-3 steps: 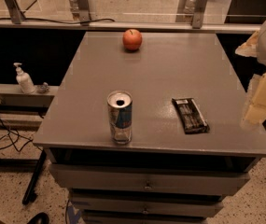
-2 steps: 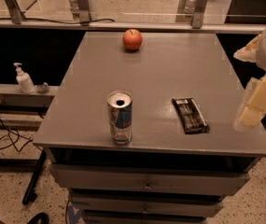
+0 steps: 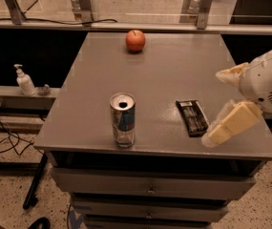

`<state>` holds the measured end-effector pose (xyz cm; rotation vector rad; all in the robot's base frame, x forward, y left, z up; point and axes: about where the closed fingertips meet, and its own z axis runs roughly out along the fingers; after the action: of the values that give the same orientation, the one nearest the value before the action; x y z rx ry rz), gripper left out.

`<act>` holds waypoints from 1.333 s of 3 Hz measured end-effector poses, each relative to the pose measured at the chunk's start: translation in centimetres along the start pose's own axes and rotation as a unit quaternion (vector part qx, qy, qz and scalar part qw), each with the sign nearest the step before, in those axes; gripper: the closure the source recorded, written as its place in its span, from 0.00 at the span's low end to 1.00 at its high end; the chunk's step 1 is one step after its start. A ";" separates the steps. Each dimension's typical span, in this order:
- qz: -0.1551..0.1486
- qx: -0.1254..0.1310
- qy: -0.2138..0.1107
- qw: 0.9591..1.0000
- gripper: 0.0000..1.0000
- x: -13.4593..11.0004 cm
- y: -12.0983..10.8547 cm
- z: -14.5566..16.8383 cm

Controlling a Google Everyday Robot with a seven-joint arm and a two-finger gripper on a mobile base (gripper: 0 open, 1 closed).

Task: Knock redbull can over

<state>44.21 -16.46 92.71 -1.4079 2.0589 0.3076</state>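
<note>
The redbull can [image 3: 122,119] stands upright near the front edge of the grey table [image 3: 169,70], left of centre, with its silver pull-tab top showing. My gripper [image 3: 212,108] comes in from the right over the table's front right part. Its two cream fingers are spread apart, one finger [image 3: 231,73] higher and one [image 3: 228,125] lower, with nothing between them. The gripper is well to the right of the can and does not touch it. The black snack bar wrapper [image 3: 192,117] lies flat between the can and the gripper.
A red apple [image 3: 135,40] sits at the table's far edge. Drawers [image 3: 150,187] are under the tabletop. A soap dispenser [image 3: 25,80] stands on a low shelf at the left, with cables on the floor. A glass railing runs behind the table.
My gripper has moved left and slightly down, from beyond the table's right edge to over its front right part. The can, wrapper and apple have not moved.
</note>
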 end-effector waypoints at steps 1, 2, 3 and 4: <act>0.007 -0.020 -0.081 0.997 0.00 -1.5 1.4 3.2; 0.019 -0.044 -0.157 0.987 0.00 -3.2 2.9 6.1; 0.019 -0.049 -0.176 0.983 0.00 -4.4 3.3 6.1; 0.018 -0.048 -0.174 0.983 0.00 -4.3 3.3 6.1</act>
<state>44.41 -8.78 90.08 -1.2700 1.8033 0.6300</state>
